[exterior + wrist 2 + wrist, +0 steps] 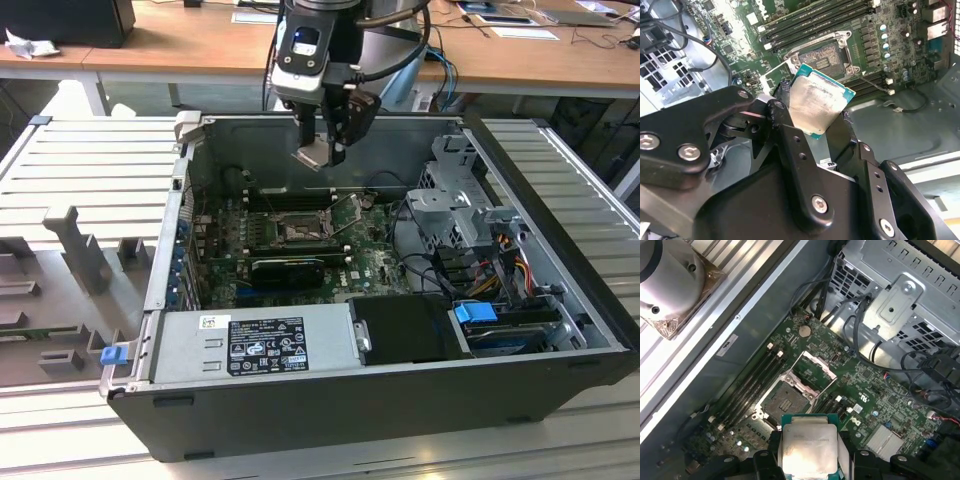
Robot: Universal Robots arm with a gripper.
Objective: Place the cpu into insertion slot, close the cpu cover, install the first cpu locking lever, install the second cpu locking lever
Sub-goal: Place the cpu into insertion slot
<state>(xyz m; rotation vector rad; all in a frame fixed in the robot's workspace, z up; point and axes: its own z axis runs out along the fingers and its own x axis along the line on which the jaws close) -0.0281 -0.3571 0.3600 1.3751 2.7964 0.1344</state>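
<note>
Chip held high: the gripper (322,150) hangs in the upper middle of the exterior view, above the open computer case (400,395), with the cpu (311,156) pinched between its fingers (783,120). The fingers are drawn in onto two opposite edges of the chip. That leaves its flat silvery face free, and I take that to be the reason for the edge grip. In the exterior view the chip hangs tilted, well above the socket (298,232), which lies near the middle of the frame on the green motherboard (370,262). In the first wrist view the cpu cover (813,371) stands swung open beside the socket, leaving the contact field bare to receive the chip. The chip is not yet seated, so the placing step looks to be the one in hand.
</note>
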